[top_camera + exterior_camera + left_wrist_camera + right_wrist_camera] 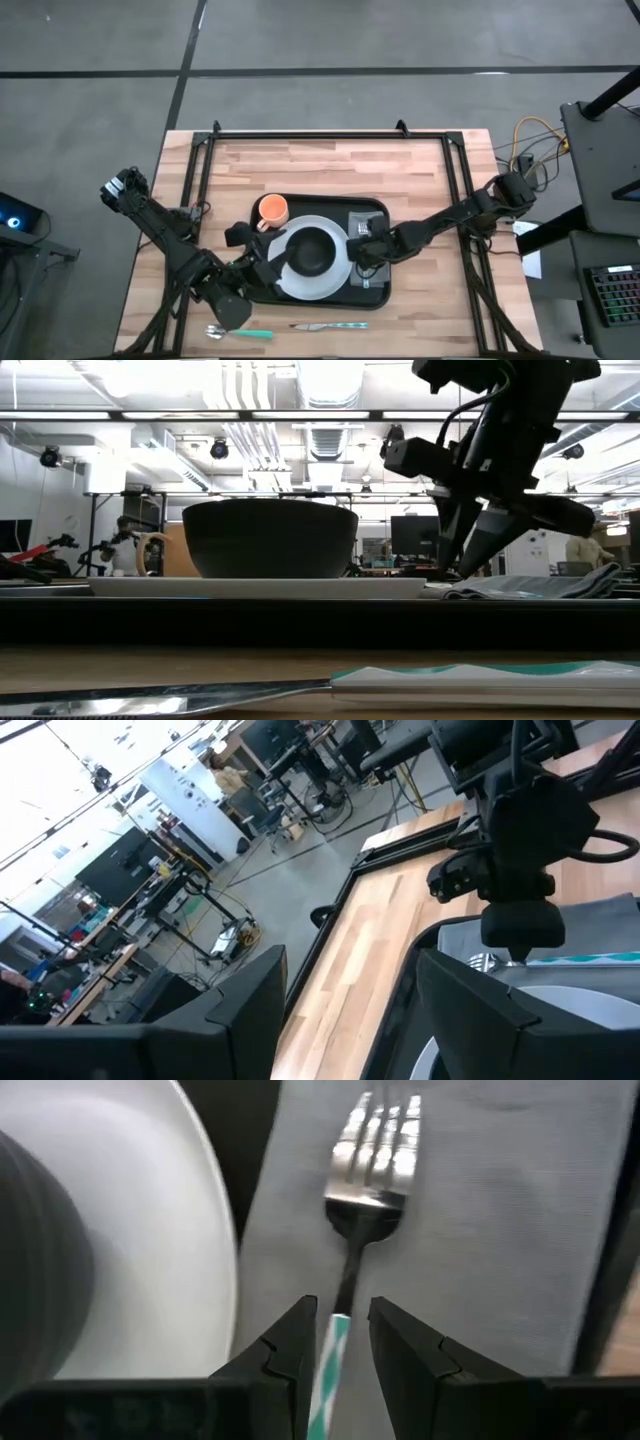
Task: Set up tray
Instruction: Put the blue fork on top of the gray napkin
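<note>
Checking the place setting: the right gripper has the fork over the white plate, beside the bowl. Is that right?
Not quite. The right gripper has the fork over the grey napkin, not the plate; the plate with the bowl lies beside it. The right wrist view shows this.

Bright, even overhead light came from long ceiling fixtures (pixel 330 415) seen in the low view, leaving the bowl (pixel 270 538) and the arm as dark silhouettes against them. Glare washed the fork (pixel 372 1155) tines in the right wrist view. The nearest knife (pixel 160 698) looked soft and out of focus.
</note>
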Tool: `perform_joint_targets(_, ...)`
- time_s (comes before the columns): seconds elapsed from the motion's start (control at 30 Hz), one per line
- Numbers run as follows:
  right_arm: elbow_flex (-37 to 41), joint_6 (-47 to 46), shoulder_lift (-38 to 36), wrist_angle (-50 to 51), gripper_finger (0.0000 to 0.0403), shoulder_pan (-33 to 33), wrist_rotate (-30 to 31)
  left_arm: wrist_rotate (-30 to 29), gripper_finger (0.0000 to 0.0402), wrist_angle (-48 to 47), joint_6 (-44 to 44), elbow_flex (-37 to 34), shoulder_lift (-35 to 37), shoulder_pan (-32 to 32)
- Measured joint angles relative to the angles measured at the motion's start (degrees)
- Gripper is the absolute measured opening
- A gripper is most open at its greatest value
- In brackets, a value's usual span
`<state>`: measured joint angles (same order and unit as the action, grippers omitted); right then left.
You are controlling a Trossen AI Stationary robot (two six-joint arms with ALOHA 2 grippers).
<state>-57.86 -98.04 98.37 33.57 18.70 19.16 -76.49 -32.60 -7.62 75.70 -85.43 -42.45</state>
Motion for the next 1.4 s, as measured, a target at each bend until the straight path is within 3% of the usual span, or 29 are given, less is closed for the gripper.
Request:
perform_joint_targets(0.93,1.6,-2.1,0.2,-7.1,0.0086,2.1,-2.1,0.0,0.0204,0.0,0.0,0.0,0.0,0.0)
perform_joint_targets(1.13,1.2,-2.0,3.7,-7.4,0.0086,1.9,-3.2,0.0,0.0204,0.2,0.0,0.0,0.1,0.0)
perform_joint_targets(1.27,0.7,0.7,4.7,-7.2,0.0086,0.2,-7.0,0.1,0.0204,0.2,0.0,0.0,0.3,0.0)
perform_joint_targets(1.4,-1.2,4.7,3.8,-5.8,0.0086,-0.2,-6.7,0.1,0.0204,0.2,0.1,-0.1,0.4,-0.1)
